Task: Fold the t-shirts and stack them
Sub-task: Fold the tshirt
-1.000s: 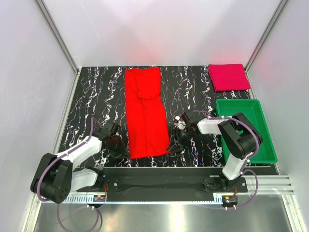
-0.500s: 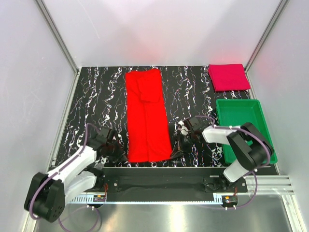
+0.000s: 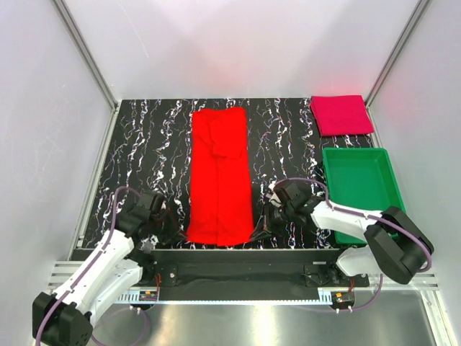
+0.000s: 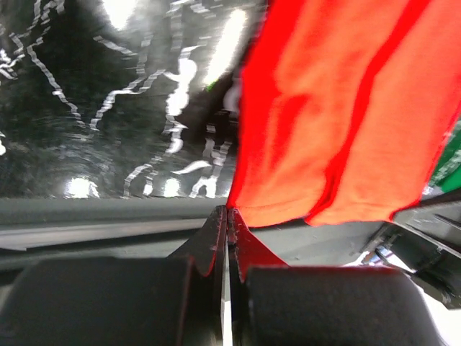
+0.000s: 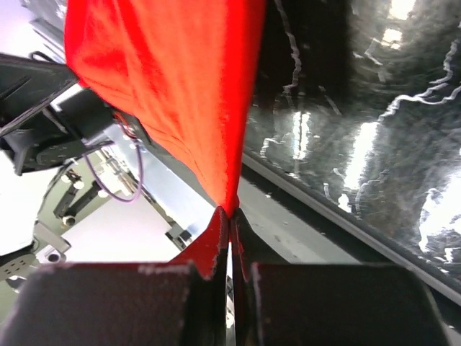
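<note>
Shows a long bright red cloth t-shirt [image 3: 220, 173], folded into a narrow strip, lying lengthwise down the middle of the black white-veined surface [image 3: 148, 144], near hem at the near edge. Catches the left tool [image 3: 176, 231] clenched on the strip's near left corner, red cloth pinched between its closed fingers in the left wrist view. Finds the right tool [image 3: 258, 229] likewise clamped on the near right corner, fabric running taut into its tips. Places a darker pinkish-crimson cloth t-shirt [image 3: 341, 114], folded into a neat square, at the far right corner of the surface. Sets a rigid green plastic tray [image 3: 360, 153] just on the near side of it, along the right edge, apart from the red strip.
</note>
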`<state>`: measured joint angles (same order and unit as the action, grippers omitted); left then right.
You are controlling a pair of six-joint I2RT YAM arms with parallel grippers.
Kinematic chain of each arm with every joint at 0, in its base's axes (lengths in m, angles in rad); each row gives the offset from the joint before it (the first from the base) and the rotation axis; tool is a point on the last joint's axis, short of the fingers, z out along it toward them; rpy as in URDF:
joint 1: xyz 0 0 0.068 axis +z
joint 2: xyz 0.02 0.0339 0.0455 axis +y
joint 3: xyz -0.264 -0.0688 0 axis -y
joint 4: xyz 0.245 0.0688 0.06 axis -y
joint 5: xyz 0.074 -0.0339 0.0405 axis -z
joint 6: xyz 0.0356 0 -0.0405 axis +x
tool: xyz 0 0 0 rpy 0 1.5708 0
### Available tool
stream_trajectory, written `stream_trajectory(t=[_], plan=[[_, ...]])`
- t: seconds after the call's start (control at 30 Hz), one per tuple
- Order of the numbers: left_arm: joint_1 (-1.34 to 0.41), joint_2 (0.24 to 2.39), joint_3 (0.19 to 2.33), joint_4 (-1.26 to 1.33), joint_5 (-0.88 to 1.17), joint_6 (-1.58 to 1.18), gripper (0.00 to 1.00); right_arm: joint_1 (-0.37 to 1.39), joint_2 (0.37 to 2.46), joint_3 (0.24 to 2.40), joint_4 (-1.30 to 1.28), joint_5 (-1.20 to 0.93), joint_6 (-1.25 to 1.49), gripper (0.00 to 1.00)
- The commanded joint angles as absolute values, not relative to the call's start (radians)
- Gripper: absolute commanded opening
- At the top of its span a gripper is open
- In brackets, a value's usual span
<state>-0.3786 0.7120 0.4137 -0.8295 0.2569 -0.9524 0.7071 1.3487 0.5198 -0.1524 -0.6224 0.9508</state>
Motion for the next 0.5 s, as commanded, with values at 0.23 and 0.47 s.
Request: stream_trajectory(t=[0.23, 0.47], plan=[[-0.350, 1.105, 0.906, -0.821, 0.091, -0.786, 0.00, 0.516, 1.550, 0.913, -0.308, -0.678, 0.804, 0.00], [-0.256, 1.451, 1.170, -0.755, 0.092, -0.709, 0.00, 0.405, 1.871, 1.302, -0.468, -0.775, 0.664, 0.00]])
